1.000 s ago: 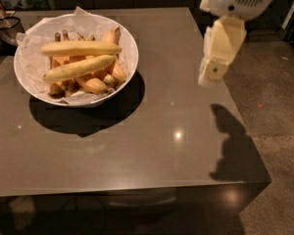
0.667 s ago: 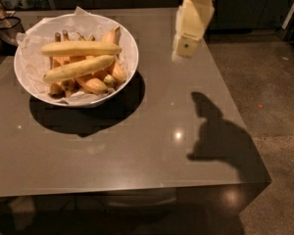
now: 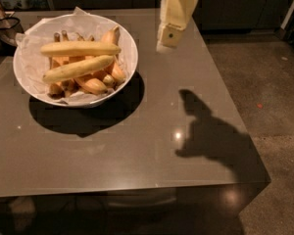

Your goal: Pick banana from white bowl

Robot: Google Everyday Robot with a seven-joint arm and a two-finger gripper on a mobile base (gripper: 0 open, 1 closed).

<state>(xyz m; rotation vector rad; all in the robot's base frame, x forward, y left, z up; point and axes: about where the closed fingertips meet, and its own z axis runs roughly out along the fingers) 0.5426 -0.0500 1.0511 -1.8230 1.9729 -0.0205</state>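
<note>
On the table [image 3: 137, 155], a shadow [image 3: 210, 136] is cast right of the bowl [image 3: 133, 50]. In the bowl, a curved banana [image 3: 78, 68] is laid on stubby bananas [image 3: 95, 84]. Just behind it, the banana [image 3: 81, 48] is laid across the heap, almost straight. Farthest, the gripper [image 3: 170, 32] is held in the air right of the bowl, apart from it; it is wide open.

The curved banana could be taken by mistake, since the two are laid side by side. A slip could be caused by an off-centre grip.

Compared with a second ago, the gripper is found further left, nearer the bowl, and the shadow is shifted with it; the fruit is unmoved.
</note>
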